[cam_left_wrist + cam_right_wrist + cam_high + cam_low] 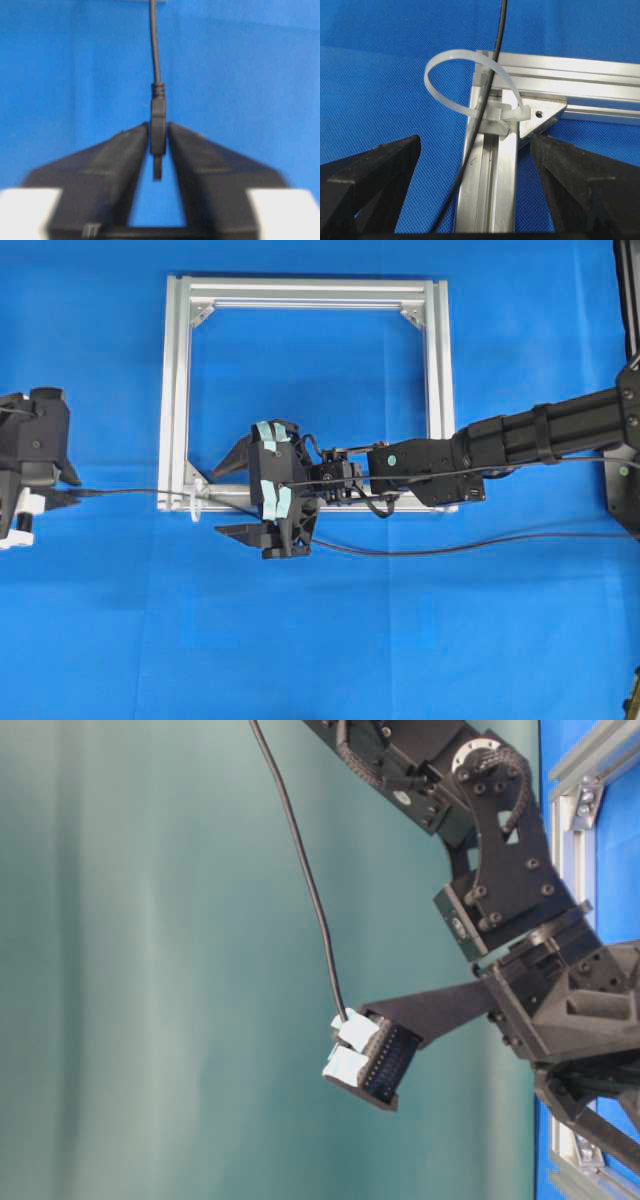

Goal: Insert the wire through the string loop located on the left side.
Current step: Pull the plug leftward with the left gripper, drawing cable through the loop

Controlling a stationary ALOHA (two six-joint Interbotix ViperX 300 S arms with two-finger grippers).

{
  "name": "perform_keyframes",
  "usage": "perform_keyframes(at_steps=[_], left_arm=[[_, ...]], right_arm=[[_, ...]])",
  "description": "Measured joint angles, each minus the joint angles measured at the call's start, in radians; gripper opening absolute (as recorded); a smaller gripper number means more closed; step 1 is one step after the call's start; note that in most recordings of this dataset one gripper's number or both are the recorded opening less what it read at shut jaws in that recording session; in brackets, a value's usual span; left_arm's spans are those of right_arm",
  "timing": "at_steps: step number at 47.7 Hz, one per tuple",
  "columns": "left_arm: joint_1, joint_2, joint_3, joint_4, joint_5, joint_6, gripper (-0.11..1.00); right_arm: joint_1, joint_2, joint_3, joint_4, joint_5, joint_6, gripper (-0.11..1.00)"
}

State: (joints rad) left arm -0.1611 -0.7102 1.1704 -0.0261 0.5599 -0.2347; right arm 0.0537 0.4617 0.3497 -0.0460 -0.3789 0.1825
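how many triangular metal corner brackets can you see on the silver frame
3: upper-left corner, upper-right corner and lower-left corner of the silver aluminium frame. A fourth may be hidden under the right arm.

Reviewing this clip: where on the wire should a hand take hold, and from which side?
Grip the wire on its plug, the stiffest and thickest part, just behind the metallic tip. In the left wrist view the plug already sits lengthwise between the left hand fingers, so come from the tip end, one finger on each flat side. The thin cable behind it would probably bend.
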Motion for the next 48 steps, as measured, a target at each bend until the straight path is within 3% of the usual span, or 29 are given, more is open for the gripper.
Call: perform_keyframes(at_steps=[4, 7, 16, 23, 36, 48], left_arm=[[0.002, -0.015, 0.009, 0.0, 0.006, -0.029, 0.64], [0.002, -0.029, 0.017, 0.002, 0.014, -0.049, 0.74], [0.002, -0.086, 0.032, 0.0, 0.023, -0.066, 0.62], [0.002, -0.149, 0.038, 0.002, 0.003, -0.067, 0.61], [0.002, -0.245, 0.04, 0.003, -0.195, -0.052, 0.61], [0.002, -0.252, 0.04, 0.008, -0.382, -0.051, 0.6]], right_arm=[[0.0, 0.0, 0.0, 0.0, 0.002, 0.0, 0.92], [0.0, -0.005, 0.002, 0.0, 0.003, 0.0, 0.92], [0.003, -0.06, 0.002, 0.0, 0.038, 0.002, 0.92], [0.006, -0.118, 0.002, 0.0, 0.089, 0.0, 0.92], [0.005, -0.209, 0.002, 0.0, 0.144, 0.002, 0.92], [0.006, -0.267, 0.002, -0.002, 0.164, -0.002, 0.92]])
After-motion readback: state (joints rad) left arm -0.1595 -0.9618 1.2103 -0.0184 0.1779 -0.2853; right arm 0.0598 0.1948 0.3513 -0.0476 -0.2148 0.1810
